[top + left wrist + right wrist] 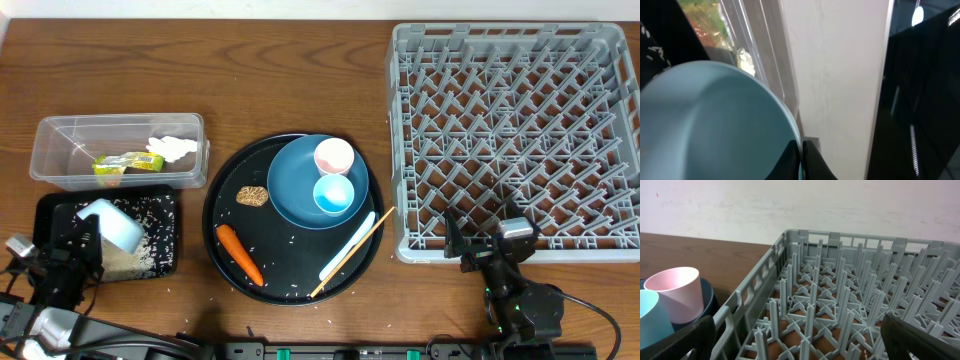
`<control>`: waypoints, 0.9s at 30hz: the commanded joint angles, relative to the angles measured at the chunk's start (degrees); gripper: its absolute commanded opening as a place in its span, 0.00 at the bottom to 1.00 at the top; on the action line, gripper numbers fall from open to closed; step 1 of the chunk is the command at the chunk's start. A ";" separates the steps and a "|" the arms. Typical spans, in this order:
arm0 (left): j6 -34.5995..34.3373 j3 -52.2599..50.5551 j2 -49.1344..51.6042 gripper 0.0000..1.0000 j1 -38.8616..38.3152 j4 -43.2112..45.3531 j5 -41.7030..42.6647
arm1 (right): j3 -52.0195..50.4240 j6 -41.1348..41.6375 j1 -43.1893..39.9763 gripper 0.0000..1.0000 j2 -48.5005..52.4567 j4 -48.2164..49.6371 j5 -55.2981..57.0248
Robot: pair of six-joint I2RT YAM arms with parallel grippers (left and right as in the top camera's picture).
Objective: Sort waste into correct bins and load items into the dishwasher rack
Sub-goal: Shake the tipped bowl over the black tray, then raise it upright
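Observation:
My left gripper (85, 245) is shut on the rim of the pale-blue bowl (112, 224), which is tilted over the shallow black tray bin (50, 205) with white rice grains (150, 215) in it. In the left wrist view the jaws (801, 160) pinch the bowl (705, 120) rim. The clear tub (60, 165) holds the wrapper (128, 163) and the tissue (172, 149). My right gripper (485, 240) stands open at the front edge of the grey rack (515, 140), with nothing between its fingers (685, 340).
A round black tray (225, 250) carries the dark-blue plate (300, 185) with a pink cup (334, 156) and a light-blue cup (333, 194), plus a carrot (240, 254), a brown lump (252, 196), chopsticks (350, 254) and a white utensil (345, 245).

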 commanded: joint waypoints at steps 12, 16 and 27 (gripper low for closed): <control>-13.84 0.59 -1.84 0.06 -2.80 13.05 0.61 | -0.09 -0.42 0.17 0.99 -0.11 -0.11 -0.44; -14.67 0.61 -2.56 0.06 -5.53 15.43 0.94 | -0.09 -0.42 0.17 0.99 -0.11 -0.11 -0.44; -33.20 7.15 -14.05 0.06 -25.11 33.55 -0.26 | -0.09 -0.42 0.17 0.99 -0.09 -0.11 -0.44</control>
